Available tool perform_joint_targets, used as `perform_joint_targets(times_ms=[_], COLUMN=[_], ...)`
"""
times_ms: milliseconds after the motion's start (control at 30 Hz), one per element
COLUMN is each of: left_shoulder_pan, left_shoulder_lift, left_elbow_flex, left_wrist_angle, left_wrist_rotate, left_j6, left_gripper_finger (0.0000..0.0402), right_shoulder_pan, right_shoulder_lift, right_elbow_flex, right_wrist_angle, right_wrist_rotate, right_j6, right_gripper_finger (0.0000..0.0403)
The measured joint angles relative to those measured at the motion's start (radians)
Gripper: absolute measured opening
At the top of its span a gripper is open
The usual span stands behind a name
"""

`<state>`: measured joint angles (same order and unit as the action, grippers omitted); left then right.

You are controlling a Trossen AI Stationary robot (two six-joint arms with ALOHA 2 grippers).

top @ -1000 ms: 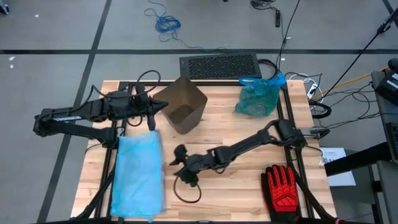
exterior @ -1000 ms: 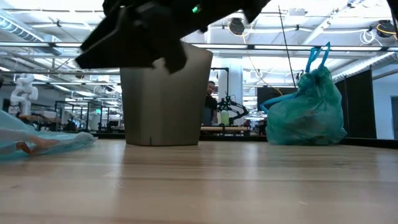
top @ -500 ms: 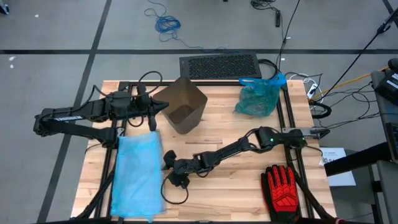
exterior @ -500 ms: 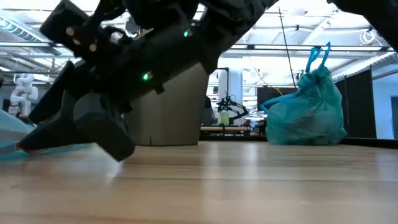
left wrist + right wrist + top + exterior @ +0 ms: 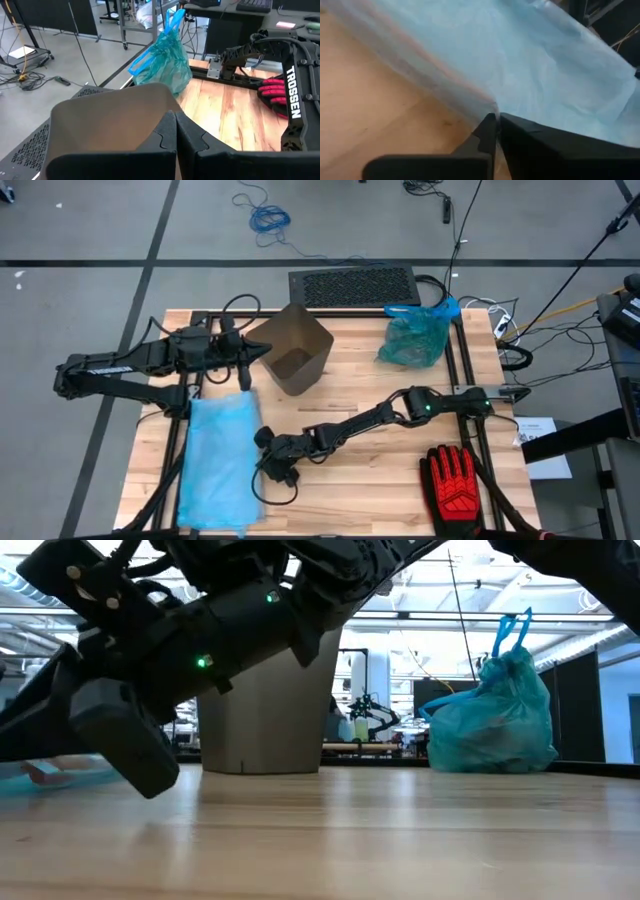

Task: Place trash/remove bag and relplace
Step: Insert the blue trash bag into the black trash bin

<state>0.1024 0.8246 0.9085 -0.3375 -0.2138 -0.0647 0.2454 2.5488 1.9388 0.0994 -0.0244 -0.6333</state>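
now, line by line:
right gripper: low over the table, fingers pinched together on the right edge of the flat light-blue bag; the right wrist view shows the thin film caught between the fingertips.
left gripper: shut and empty in the air beside the rim of the tan bin, which stands upright toward the far side of the table; in the left wrist view the closed fingers show in front of the bin.
light-blue bag: spread flat on the table's left part, just in front of the bin.
tied teal bag: full and knotted, at the far right of the table, well apart from the bin.
trash: no loose scraps visible on the table.
red-and-black glove: lying flat at the near right corner, apart from both arms.
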Motion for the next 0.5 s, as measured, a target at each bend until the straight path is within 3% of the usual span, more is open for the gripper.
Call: perform_joint_targets(times_ms=[133, 500], left_shoulder_pan=[0.000, -0.012], left_shoulder_lift=[0.000, -0.023], left_elbow_flex=[0.000, 0.002], left_wrist_angle=[0.049, 0.185], left_wrist_rotate=[0.002, 0.116], left_j6=[0.015, 0.027], left_gripper_finger=[0.0000, 0.0000], right_shoulder_pan=[0.005, 0.008], right_shoulder_lift=[-0.049, -0.346], right_elbow_flex=[0.000, 0.000], right_wrist_angle=[-0.058, -0.232], right_wrist_rotate=[0.020, 0.027], right_j6=[0.015, 0.057], right_gripper_finger=[0.0003, 0.0000])
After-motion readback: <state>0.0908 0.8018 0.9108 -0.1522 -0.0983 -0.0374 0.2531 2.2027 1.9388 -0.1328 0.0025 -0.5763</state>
